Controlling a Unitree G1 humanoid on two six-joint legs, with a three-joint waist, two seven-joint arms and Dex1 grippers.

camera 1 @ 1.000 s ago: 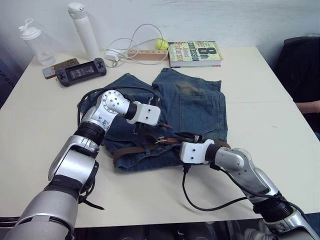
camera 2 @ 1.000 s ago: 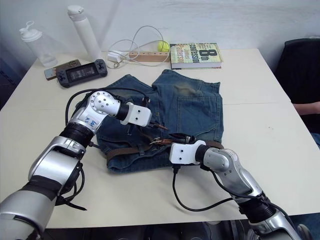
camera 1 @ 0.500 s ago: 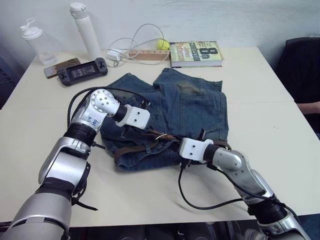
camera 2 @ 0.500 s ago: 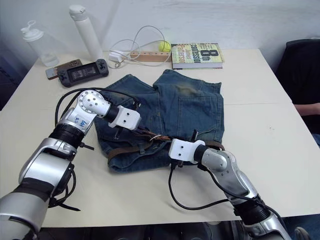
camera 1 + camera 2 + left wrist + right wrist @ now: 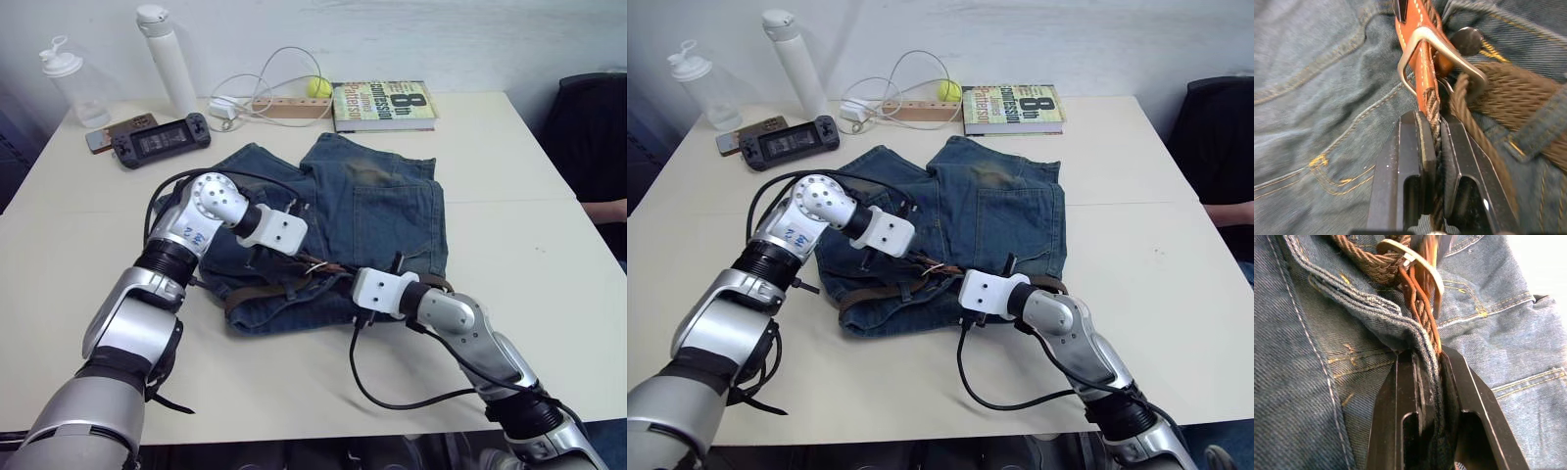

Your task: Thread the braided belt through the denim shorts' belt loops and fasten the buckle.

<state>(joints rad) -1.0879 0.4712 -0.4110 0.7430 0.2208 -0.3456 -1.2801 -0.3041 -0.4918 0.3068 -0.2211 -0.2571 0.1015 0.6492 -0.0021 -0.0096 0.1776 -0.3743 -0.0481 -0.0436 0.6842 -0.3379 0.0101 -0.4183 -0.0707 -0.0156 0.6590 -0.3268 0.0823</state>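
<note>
On the far left of the table (image 5: 549, 235) I see a clear bottle (image 5: 71, 86), a phone (image 5: 116, 130), a game console (image 5: 160, 142) and a tall white bottle (image 5: 167, 61). Further along the back edge lie a white cable (image 5: 260, 83), a wooden block (image 5: 287, 107), a yellow ball (image 5: 316, 87) and a book (image 5: 380, 104).

The denim shorts (image 5: 382, 211) lie flat mid-table, waistband toward me. The braided belt (image 5: 265, 291) runs along that waistband.

My left gripper (image 5: 1433, 147) sits over the left half of the shorts, fingers pinched tight on the belt's woven strap just behind the buckle (image 5: 1436, 54). The tan leather tip (image 5: 1422, 73) passes through the silver frame there.

My right gripper (image 5: 1428, 377) is just right of the buckle, at the waistband's near edge. Its fingers are clamped on a folded ridge of the waistband, with the strap running in alongside it. I cannot tell whether the strap itself is also caught. The two grippers are close together, with the buckle between them.

At the far right edge, a person's hand (image 5: 609, 208) shows beside a dark chair (image 5: 588, 127).
</note>
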